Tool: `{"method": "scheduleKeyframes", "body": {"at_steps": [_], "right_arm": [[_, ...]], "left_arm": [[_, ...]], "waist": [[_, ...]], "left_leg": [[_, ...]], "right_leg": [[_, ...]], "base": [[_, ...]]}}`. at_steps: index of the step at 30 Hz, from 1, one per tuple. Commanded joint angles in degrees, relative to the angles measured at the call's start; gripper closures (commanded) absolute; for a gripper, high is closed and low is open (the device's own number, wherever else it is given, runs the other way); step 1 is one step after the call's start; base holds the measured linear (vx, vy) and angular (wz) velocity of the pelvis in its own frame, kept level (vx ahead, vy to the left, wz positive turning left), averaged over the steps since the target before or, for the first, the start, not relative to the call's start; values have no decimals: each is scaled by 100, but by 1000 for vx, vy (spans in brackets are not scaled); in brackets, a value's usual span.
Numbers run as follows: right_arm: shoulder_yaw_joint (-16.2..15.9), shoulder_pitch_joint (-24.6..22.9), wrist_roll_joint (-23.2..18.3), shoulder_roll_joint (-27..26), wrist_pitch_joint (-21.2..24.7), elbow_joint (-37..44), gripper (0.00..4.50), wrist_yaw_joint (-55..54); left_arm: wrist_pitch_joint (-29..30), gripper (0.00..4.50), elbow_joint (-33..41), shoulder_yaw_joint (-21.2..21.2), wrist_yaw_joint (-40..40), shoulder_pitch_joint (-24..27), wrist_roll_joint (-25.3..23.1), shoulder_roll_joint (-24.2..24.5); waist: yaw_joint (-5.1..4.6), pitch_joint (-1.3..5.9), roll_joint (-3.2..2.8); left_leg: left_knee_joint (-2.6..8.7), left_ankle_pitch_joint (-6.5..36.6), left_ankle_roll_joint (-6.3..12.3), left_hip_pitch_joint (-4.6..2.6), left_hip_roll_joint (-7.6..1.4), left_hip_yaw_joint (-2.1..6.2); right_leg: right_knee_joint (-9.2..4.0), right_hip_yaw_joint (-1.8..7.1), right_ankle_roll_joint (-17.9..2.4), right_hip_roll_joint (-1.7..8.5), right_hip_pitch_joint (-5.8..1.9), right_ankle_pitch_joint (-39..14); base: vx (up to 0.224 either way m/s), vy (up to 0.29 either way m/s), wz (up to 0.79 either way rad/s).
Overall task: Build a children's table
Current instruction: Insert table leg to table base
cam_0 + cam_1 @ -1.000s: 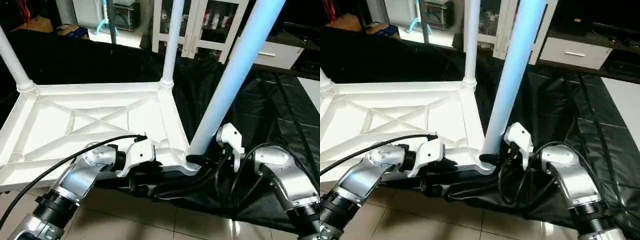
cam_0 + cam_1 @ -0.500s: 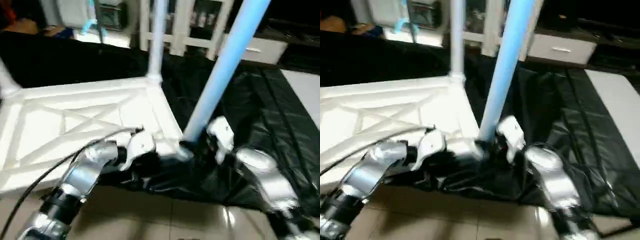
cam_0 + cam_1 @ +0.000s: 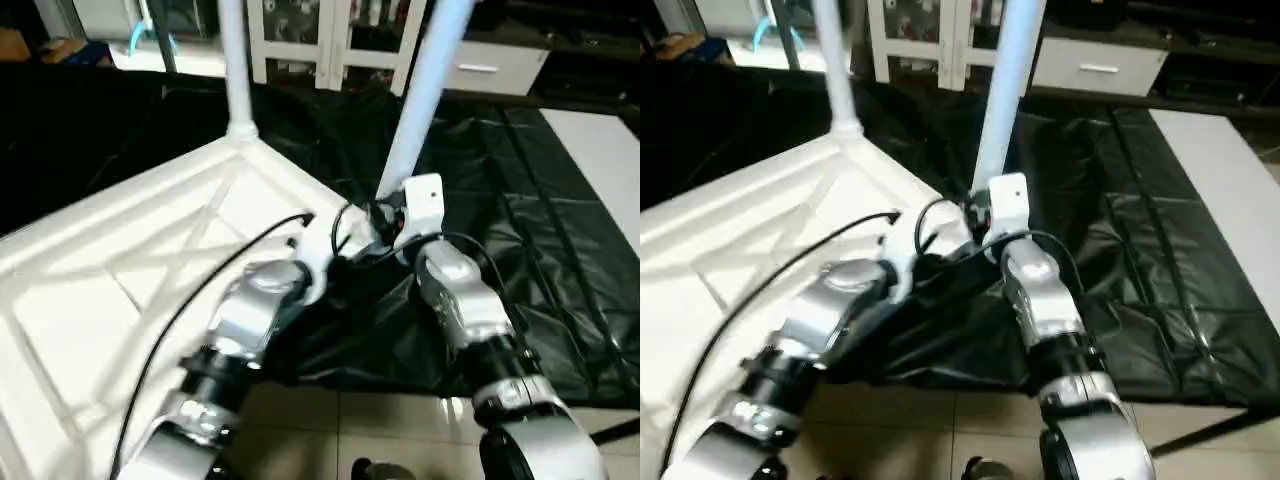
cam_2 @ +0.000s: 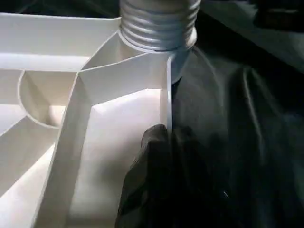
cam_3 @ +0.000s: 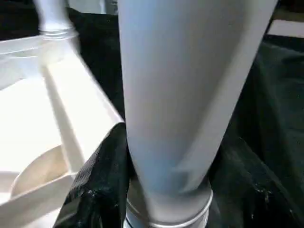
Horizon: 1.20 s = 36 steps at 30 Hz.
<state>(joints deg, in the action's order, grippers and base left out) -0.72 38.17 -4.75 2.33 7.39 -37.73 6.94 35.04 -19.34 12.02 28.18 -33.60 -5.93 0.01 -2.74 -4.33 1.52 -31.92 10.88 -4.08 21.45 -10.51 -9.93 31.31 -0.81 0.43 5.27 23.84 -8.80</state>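
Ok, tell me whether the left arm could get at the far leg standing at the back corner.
Probably not right now: the left gripper is shut on the table top's rim, and the far leg stands well beyond it.

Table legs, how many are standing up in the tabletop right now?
2: near leg in the right gripper, far leg at the back corner. Others may be out of frame.

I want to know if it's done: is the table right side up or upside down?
Upside down. The table top shows its ribbed underside, and the legs point up from its corners.

Head views look down, wrist views close on corner leg [image 5: 190, 95]
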Motion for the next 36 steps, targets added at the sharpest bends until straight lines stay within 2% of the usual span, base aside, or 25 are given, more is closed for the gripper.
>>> {"method": "scheduleKeyframes", "body": {"at_steps": [1,3,4,6,8,9,10,13,17,19,22,24,25,27,28,32,36], "right_arm": [[-133,-250,185,-126,222,-809,259,-149],[-129,-181,197,-150,131,-895,259,-158],[-100,-88,205,-168,-8,-1052,259,-182],[-97,-10,264,-156,-154,-1204,259,-229],[-77,38,293,-135,-288,-1298,259,-255],[-70,45,296,-133,-311,-1310,259,-262],[-38,70,288,-125,-432,-1352,259,-241],[44,94,170,-127,-709,-1286,259,-53],[-5,137,183,-113,-779,-1249,259,72],[-20,180,206,-92,-876,-1199,189,57],[-83,194,290,-46,-976,-1116,189,25],[-91,200,305,-19,-1007,-1035,189,82],[-89,188,322,7,-1020,-962,189,110],[-78,161,321,38,-1020,-855,189,150],[-58,110,307,77,-1011,-731,189,171],[-67,22,292,143,-1012,-509,189,246],[47,-37,165,166,-1011,-300,189,349]], "left_arm": [[-141,450,19,10,-58,-195,153,-85],[-151,450,14,-8,-59,-205,108,-16],[-103,450,33,-37,-59,-197,54,46],[-56,450,54,-59,-73,-172,26,112],[-72,450,40,-70,-97,-163,23,175],[-75,450,36,-72,-100,-164,27,181],[-88,450,12,-82,-116,-167,42,210],[-106,450,-32,-98,-131,-178,52,229],[-112,450,-54,-98,-130,-197,59,237],[-127,450,-80,-91,-129,-213,70,252],[-119,450,-64,-87,-113,-203,83,270],[-122,450,-54,-77,-104,-188,85,287],[-124,450,-50,-70,-96,-180,85,296],[-131,450,-47,-60,-84,-170,84,308],[-140,450,-53,-49,-74,-164,86,322],[-144,450,-42,-32,-57,-151,92,352],[-149,450,-48,-8,-42,-145,96,382]], "waist": [[30,265,-25],[44,276,-27],[50,291,-34],[63,287,-36],[51,275,-34],[47,263,-39],[41,253,-33],[37,255,-41],[39,265,-36],[43,274,-35],[47,289,-33],[54,304,-22],[62,323,-35],[76,350,-22],[75,337,-13],[85,338,-16],[84,357,-30]], "left_leg": [[413,1507,174,-4,-164,-3],[377,1184,281,5,-163,-21],[351,898,349,12,-159,-32],[321,614,485,-12,-160,-60],[328,691,537,-28,-167,-78],[338,881,533,-42,-180,-86],[351,1061,492,-41,-187,-85],[358,1242,392,-48,-194,-82],[344,1041,432,-32,-186,-86],[330,982,482,-37,-182,-94],[311,921,509,-41,-180,-105],[290,753,586,-31,-179,-111],[269,563,706,-34,-183,-122],[230,357,818,-26,-177,-137],[226,305,897,-11,-179,-149],[216,472,920,-25,-193,-166],[204,454,869,-23,-203,-174]], "right_leg": [[-279,78,-1074,134,-181,-1096],[-228,69,-1191,132,-202,-653],[-176,65,-1282,126,-235,-268],[-124,64,-1476,116,-248,205],[-131,62,-1550,113,-252,122],[-159,65,-1548,114,-238,-125],[-180,67,-1509,119,-231,-411],[-204,76,-1417,121,-215,-735],[-170,73,-1441,107,-234,-444],[-163,77,-1483,110,-233,-396],[-153,80,-1528,109,-230,-364],[-119,82,-1572,107,-245,-131],[-88,82,-1651,104,-247,143],[-46,84,-1703,93,-256,475],[-39,79,-1737,96,-252,537],[-56,81,-1736,106,-239,223],[-37,84,-1732,99,-245,210]], "base": [[65,-28,1],[65,-28,0],[56,-20,-3],[28,-10,-1],[0,0,0],[0,0,0],[0,0,0],[0,0,0],[0,0,0],[0,0,0],[0,0,0],[0,0,0],[0,0,0],[0,0,0],[0,0,0],[0,0,0],[0,0,0]]}}
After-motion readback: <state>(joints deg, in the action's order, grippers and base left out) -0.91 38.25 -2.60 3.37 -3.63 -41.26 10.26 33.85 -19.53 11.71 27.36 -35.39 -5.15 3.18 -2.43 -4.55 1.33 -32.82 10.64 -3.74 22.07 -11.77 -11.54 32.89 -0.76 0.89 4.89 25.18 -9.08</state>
